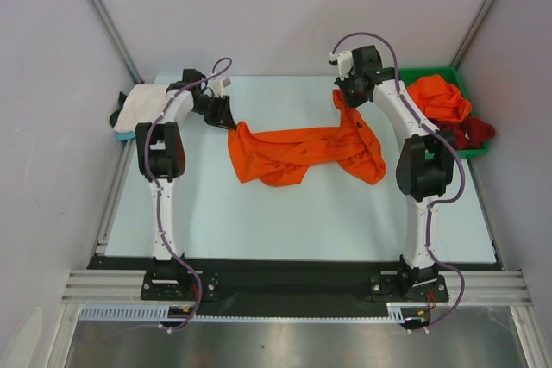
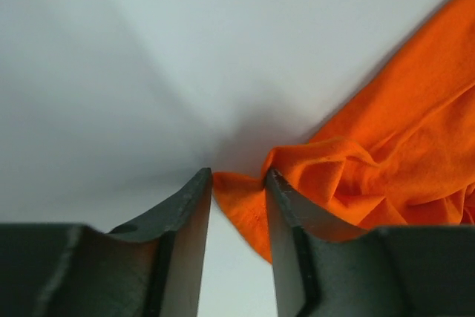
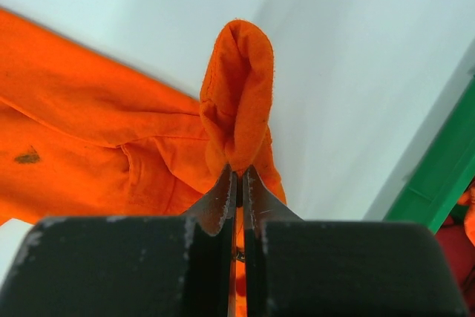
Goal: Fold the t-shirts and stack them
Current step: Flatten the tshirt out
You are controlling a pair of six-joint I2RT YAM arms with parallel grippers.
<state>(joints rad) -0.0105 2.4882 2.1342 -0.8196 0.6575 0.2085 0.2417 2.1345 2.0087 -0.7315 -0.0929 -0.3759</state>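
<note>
A bright orange t-shirt (image 1: 302,151) lies crumpled and stretched across the back half of the table. My right gripper (image 1: 342,96) is shut on its right end; the right wrist view shows a fold of orange cloth (image 3: 237,94) pinched between the closed jaws of that gripper (image 3: 239,172). My left gripper (image 1: 226,118) is at the shirt's left end. In the left wrist view its jaws (image 2: 239,177) stand apart, with a corner of the orange t-shirt (image 2: 245,206) lying between them. A folded white t-shirt (image 1: 142,105) sits at the back left.
A green bin (image 1: 431,71) stands at the back right with another orange t-shirt (image 1: 440,96) in it and a dark red one (image 1: 473,133) hanging over its edge. White walls close in the back and both sides.
</note>
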